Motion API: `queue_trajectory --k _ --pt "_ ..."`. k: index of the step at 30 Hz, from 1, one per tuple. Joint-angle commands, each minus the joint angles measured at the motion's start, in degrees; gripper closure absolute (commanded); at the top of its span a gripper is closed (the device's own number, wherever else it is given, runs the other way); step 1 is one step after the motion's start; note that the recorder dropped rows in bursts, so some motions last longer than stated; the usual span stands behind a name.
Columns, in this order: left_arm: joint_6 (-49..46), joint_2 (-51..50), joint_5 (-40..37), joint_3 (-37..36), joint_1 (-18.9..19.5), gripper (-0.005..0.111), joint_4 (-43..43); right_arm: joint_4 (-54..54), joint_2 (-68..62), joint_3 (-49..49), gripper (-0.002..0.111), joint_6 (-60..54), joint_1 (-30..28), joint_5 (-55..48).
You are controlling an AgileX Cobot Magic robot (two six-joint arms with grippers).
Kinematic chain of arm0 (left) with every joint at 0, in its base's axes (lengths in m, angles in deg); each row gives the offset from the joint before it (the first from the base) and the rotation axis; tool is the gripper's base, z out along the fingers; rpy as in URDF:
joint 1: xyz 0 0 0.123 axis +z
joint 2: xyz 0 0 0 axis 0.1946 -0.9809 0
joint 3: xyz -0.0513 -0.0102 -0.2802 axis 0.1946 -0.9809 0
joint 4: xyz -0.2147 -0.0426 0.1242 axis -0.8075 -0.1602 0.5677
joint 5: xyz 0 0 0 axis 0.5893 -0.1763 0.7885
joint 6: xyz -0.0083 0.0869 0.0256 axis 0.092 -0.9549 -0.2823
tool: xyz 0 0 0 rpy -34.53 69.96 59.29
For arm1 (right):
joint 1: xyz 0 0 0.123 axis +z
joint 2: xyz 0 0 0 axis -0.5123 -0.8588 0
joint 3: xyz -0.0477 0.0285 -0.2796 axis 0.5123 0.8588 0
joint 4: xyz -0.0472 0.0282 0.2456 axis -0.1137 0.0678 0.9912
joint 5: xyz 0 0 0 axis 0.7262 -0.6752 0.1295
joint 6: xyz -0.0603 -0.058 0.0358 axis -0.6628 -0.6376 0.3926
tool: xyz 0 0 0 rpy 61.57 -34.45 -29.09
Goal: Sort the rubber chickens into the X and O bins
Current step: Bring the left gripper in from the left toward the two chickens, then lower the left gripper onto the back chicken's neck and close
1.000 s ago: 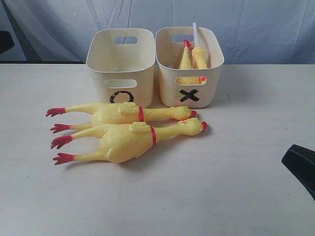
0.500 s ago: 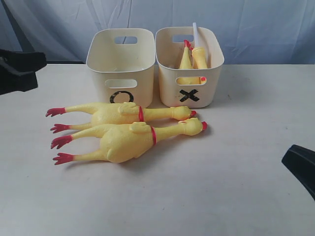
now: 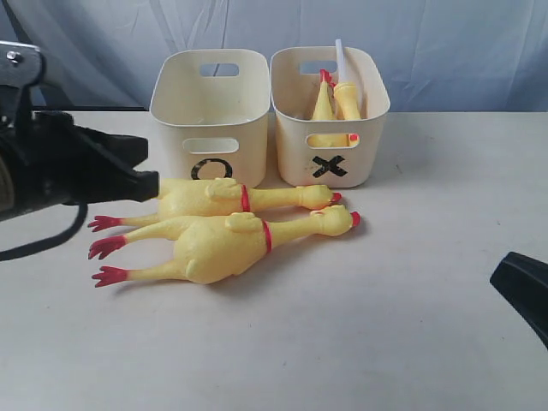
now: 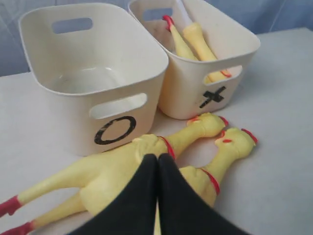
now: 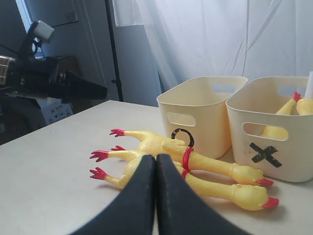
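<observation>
**Exterior view:** the matte black left arm (image 3: pixel 51 167) enters from the left edge and extends roughly level toward the centre. It tapers to the black, wedge-shaped left gripper (image 3: pixel 150 184). A thin black cable (image 3: pixel 43 244) loops beneath the arm, and a small black bracket (image 3: pixel 19 62) sits above the wrist.

**Left wrist view:** the two smooth black fingers (image 4: pixel 139 196) of this gripper lie pressed together along a single seam.

**Right side:** the black, wedge-shaped right gripper (image 3: pixel 505 278) shows only its tip at the right edge, low and well apart from the left. In the right wrist view its jaws likewise meet flat along their length.
</observation>
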Motion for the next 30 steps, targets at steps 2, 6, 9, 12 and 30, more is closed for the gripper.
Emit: queue_trajectory --k 2,6,9,12,30 --pt "-12.84 -3.79 -1.41 3.77 -5.8 0.107 -5.98 -0.01 0.35 0.03 0.109 -0.05 -0.23 0.1" --pt "-15.38 -6.41 -1.52 6.4 -8.49 0.107 -5.98 -0.01 0.35 0.03 0.109 -0.05 -0.23 0.1" --pt "-15.38 -8.99 -1.75 8.2 -9.97 0.107 -6.65 -0.01 0.35 0.03 0.109 -0.05 -0.23 0.1" --pt "-19.24 -12.16 -3.19 9.82 -11.19 0.107 -10.54 -0.01 0.35 0.03 0.109 -0.05 -0.23 0.24" --pt "-38.3 -19.26 -17.46 16.87 -12.8 0.107 -24.39 -0.01 0.35 0.03 0.109 -0.05 -0.23 0.24"
